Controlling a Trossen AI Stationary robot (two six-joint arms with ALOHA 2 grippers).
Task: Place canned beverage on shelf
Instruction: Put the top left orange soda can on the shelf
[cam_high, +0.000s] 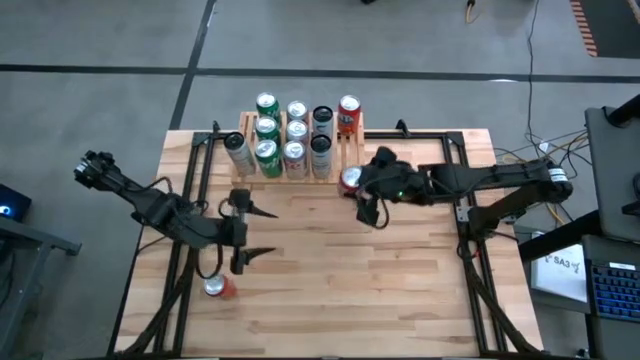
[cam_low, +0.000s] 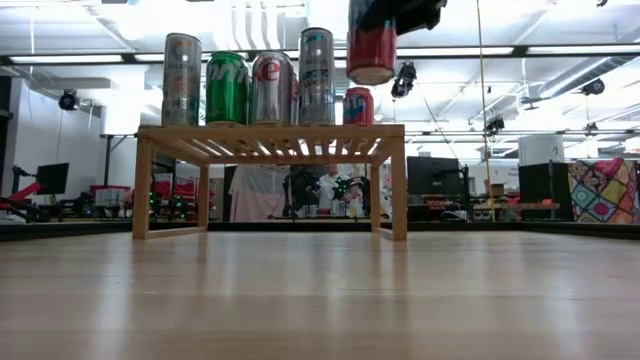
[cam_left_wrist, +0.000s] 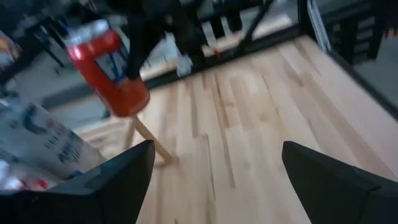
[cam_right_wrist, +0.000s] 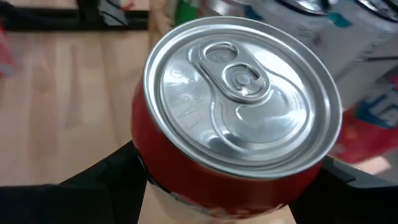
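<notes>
Red aluminium can (cam_right_wrist: 233, 118) sits clamped in your right gripper (cam_high: 362, 190), held in the air beside the low light-wood slatted shelf's (cam_low: 270, 142) right near corner. Your left gripper (cam_high: 243, 231) hangs spread, empty, left of centre.

The shelf (cam_low: 270, 131) is pale blond wood with a slatted top, standing on a worktop (cam_high: 400, 290) of light planks in mixed honey and cream strips. On the shelf stand green cans (cam_high: 267, 155), silver-and-white cans (cam_high: 296, 130), silver cans with dark tops and a red-orange can (cam_high: 348, 115). The can (cam_right_wrist: 236, 124) in the black right claw (cam_high: 362, 185) is red with a plain silver lid, and a red can (cam_high: 216, 288) lies near the black left claw (cam_high: 243, 232).
</notes>
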